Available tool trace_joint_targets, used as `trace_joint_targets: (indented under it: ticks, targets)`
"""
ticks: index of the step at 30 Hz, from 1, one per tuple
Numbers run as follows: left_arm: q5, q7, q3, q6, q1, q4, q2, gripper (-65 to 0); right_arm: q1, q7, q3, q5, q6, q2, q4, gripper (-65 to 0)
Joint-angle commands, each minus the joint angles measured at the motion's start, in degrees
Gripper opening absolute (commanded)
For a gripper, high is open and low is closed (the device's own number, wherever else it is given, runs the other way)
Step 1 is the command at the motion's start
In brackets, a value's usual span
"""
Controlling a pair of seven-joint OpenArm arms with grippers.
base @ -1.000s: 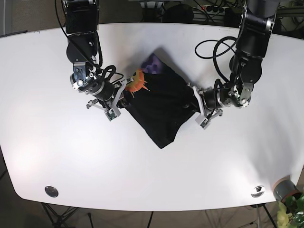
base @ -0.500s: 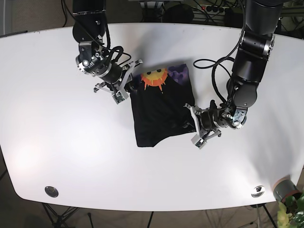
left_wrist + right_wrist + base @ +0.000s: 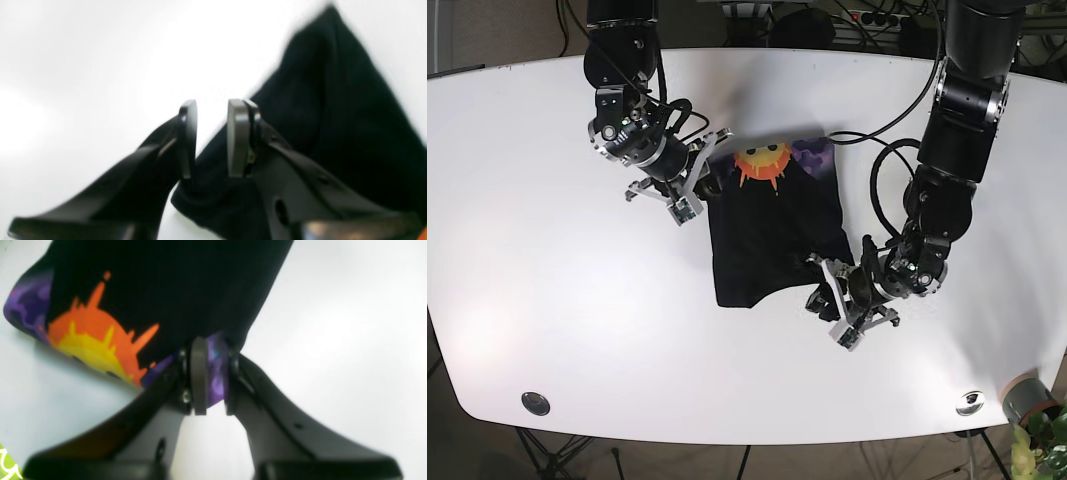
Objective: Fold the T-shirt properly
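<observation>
Here the white tabletop (image 3: 547, 300) fills most of the room's view, and the black T-shirt (image 3: 772, 235) lies near its middle, folded to a rough rectangle. On the shirt's far edge there is an orange and yellow sun print (image 3: 763, 163) with purple cloth beside it.

The two arms reach in from the far side. The right gripper (image 3: 699, 190) is at the shirt's upper corner, next to the sun print. In the right wrist view its fingers (image 3: 199, 380) are clenched on a purple fold of the shirt (image 3: 166, 283), and the cloth sits pinched between the pads.

The left gripper (image 3: 827, 290) is at the shirt's lower corner, on the other side. In the left wrist view its fingers (image 3: 237, 136) stand apart, released, with a clear gap between them, and the black cloth (image 3: 333, 126) lies just under and beside them on the tabletop. I cannot tell if one finger touches the cloth.
</observation>
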Motion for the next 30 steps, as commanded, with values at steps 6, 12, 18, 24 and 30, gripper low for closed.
trace_joint_targets:
  ticks: [6, 12, 18, 24, 30]
  targets:
    - [-0.3, -2.4, -0.1, 18.1, 6.3, 13.7, 3.5, -24.9, 1.0, -0.1, 0.3, 11.7, 0.67, 4.0, 3.6, -58.5]
    - [7.7, -9.4, 2.9, 34.4, 13.1, 19.1, 8.0, -13.2, 1.5, 0.0, 0.3, 18.4, 0.58, 6.9, 3.3, -58.5]
    - [21.7, -15.0, 6.6, 41.1, 18.8, 17.5, 13.8, -12.8, 1.2, -0.1, 0.5, 18.4, 0.58, 7.4, 3.5, -58.5]
    - [30.9, -19.4, 7.3, 41.2, 23.4, 12.0, 18.9, -12.8, 0.7, -0.2, 4.4, 18.8, 0.58, 7.3, 3.6, -58.5]
    - [33.2, -23.5, 7.3, 41.1, 24.8, 5.1, 18.9, -12.8, 0.7, -1.0, 7.8, 18.8, 0.67, 7.3, 3.6, -58.5]
